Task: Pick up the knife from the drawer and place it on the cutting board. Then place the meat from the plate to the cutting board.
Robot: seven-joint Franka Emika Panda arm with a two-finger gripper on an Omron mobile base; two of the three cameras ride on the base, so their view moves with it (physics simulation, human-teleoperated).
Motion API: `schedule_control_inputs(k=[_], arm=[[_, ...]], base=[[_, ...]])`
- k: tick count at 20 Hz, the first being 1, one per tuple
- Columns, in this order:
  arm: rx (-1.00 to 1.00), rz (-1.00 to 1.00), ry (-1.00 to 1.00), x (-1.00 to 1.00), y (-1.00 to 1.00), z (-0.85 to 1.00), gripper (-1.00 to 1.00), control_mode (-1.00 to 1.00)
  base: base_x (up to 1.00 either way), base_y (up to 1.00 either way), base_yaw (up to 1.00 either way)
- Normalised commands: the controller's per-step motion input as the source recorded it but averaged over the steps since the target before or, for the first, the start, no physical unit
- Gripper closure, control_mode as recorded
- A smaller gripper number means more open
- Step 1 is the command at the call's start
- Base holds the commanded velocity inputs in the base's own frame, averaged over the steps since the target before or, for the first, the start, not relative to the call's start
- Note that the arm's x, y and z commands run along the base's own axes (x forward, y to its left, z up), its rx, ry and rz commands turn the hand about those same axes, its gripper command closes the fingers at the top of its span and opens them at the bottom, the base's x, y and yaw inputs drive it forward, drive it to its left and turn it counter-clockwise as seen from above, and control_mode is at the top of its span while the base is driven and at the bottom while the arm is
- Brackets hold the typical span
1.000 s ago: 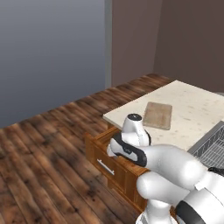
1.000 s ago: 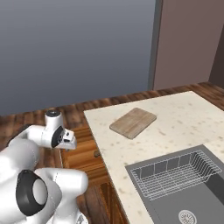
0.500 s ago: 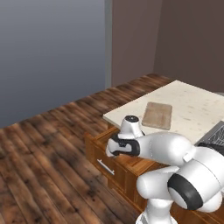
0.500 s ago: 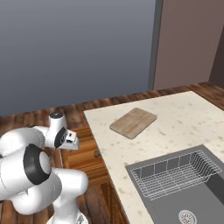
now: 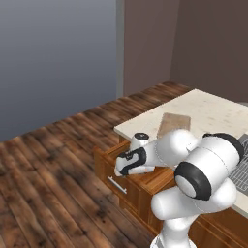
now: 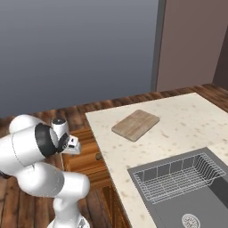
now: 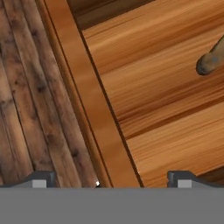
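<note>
The arm has swung lower over the drawer; the gripper gapes wide and empty, and the knife lies beyond its right fingertip, ungrasped.

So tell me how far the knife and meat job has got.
Done: the drawer stands pulled out from under the counter. In hand: the open gripper looks down over the drawer's front edge, holding nothing; a brown rounded end, probably the knife handle, lies off to one side inside. Left: everything else, since the cutting board is bare.
</note>
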Motion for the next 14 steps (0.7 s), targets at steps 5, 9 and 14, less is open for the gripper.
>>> schedule_control_inputs(k=[5, 9, 14], arm=[[0.00, 0.04, 0.00, 0.16, 0.08, -0.26, -1.00, -1.00], [0.00, 0.05, 0.00, 0.13, 0.01, -0.24, -1.00, -1.00], [0.00, 0.05, 0.00, 0.09, 0.00, -0.22, -1.00, -1.00]], base=[[0.00, 0.00, 0.00], [0.00, 0.00, 0.00], [0.00, 0.00, 0.00]])
